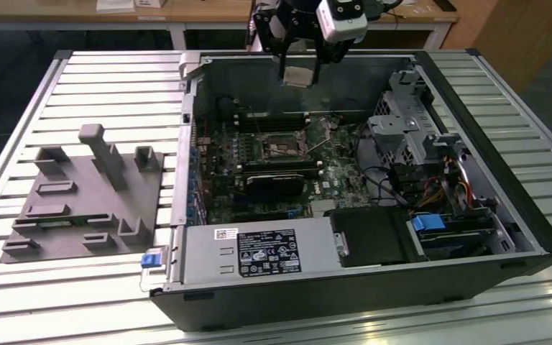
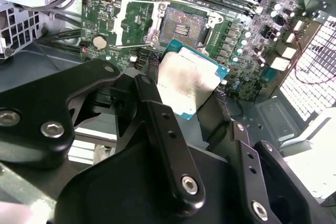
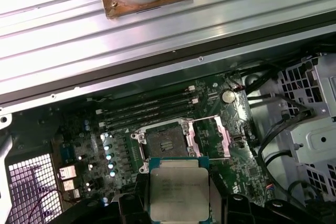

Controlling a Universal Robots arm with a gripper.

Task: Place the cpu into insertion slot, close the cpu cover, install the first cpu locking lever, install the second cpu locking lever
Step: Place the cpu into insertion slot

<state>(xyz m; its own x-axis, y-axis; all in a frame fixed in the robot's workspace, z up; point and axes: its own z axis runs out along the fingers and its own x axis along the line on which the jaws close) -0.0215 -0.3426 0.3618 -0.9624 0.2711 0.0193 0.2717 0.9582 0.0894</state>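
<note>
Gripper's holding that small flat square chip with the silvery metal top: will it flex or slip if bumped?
The small flat silvery-topped square chip is likely stiff: it shows no bend while the black gripper pinches its edges. Thin, so probably light. Its smooth shiny lid could slip sideways.

We see the chip, its silvery top edged in blue-green, clamped in the gripper above the board. The socket lies bare and dark-centred, with its cover swung open just beside it.
</note>
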